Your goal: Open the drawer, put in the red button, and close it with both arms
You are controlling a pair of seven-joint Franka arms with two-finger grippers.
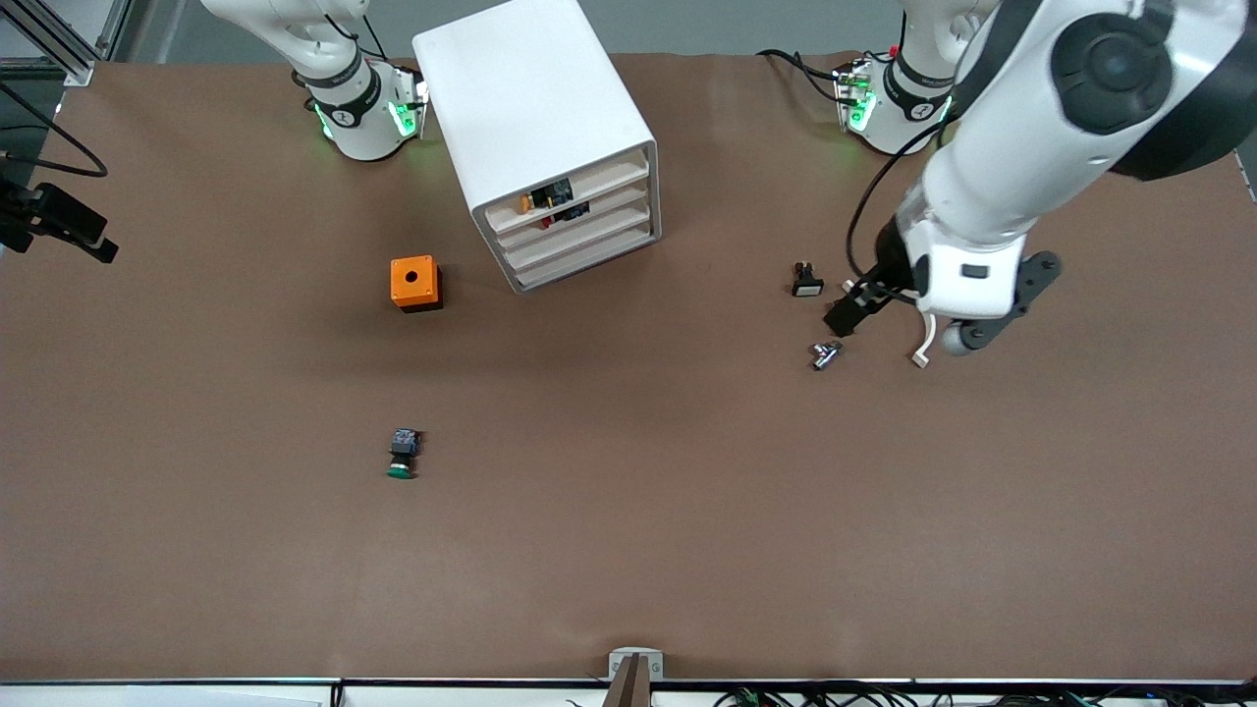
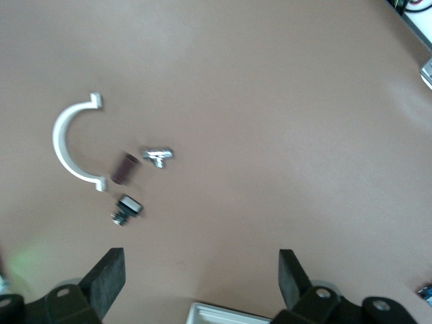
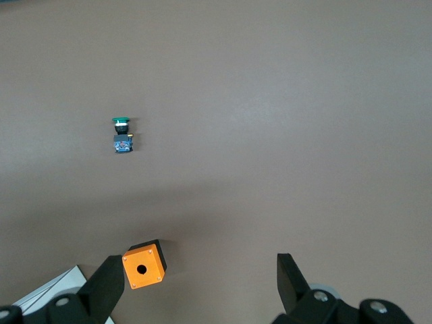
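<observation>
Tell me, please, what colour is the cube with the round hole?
The cube is orange, with a dark hole; the front view shows it best.

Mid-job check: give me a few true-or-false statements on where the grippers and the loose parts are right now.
1. Both the left gripper and the right gripper are open and hold nothing. True.
2. The green button lies nearer the front camera than the orange cube. True.
3. The orange cube sits on top of the cabinet. False: it stands on the table beside the cabinet, toward the right arm's end.
4. The left gripper grips the white curved clip. False: the clip lies free on the table under that gripper.
</observation>
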